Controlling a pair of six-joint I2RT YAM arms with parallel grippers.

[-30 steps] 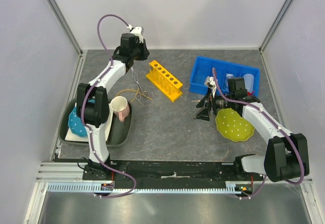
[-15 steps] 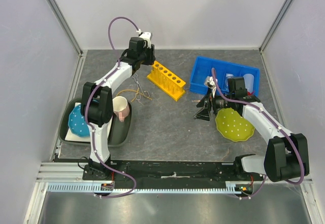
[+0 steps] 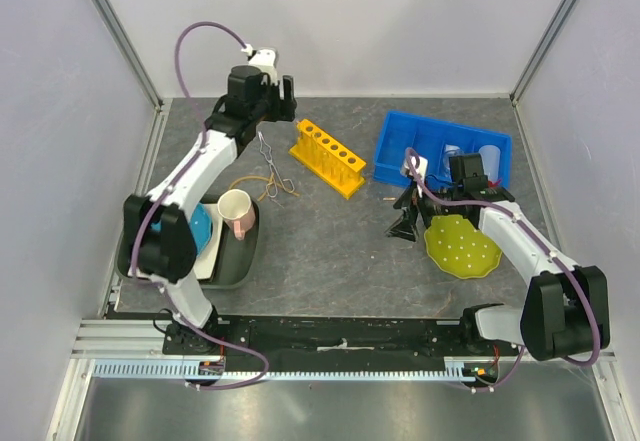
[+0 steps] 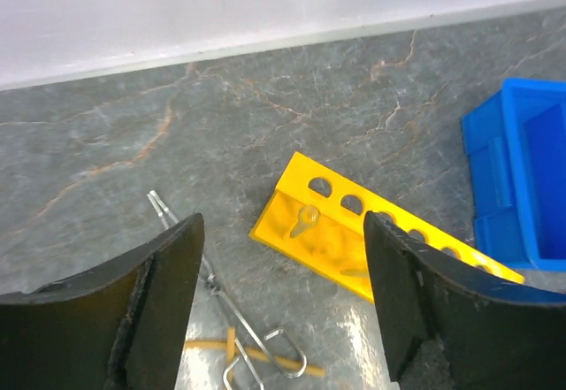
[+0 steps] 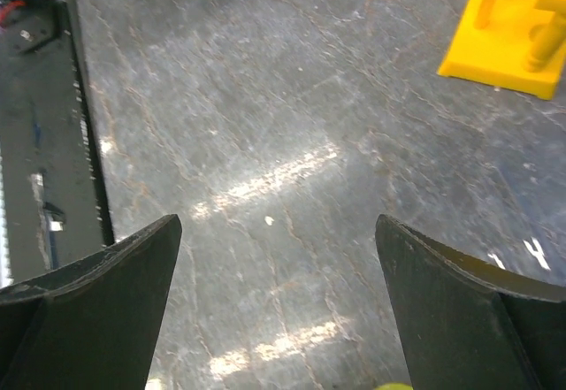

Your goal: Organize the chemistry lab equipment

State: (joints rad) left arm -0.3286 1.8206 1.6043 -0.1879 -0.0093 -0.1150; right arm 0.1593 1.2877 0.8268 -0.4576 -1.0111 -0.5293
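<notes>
We look down on a grey, marbled desk [image 3: 330, 251] closed in by plain white walls [image 3: 340, 21], with metal posts [image 3: 118, 31] at the back corners.

Since a second ago, the left arm [image 3: 190, 176] has swung its elbow outward and toward the near edge, covering more of the blue plate [image 3: 201, 229]. The right arm has barely shifted. The tongs [image 3: 268, 161] lie where they were.

The left gripper [image 4: 281, 226] hangs over the back of the desk with its fingers spread and nothing between them. The right gripper [image 5: 276, 231] is also spread wide over bare desk and holds nothing.

We count one yellow rack [image 3: 325, 158] with a row of holes, standing at the back between the tongs and the blue bin [image 3: 395, 156]. There is one pair of tongs just left of the rack and one tan rubber loop [image 3: 248, 181] touching their ring handles. There is also one mug [image 3: 237, 211] at the right edge of one dark tray [image 3: 235, 266]. Of the two dotted plates, the blue one is in the tray and the green plate [image 3: 462, 246] lies under the right arm.
</notes>
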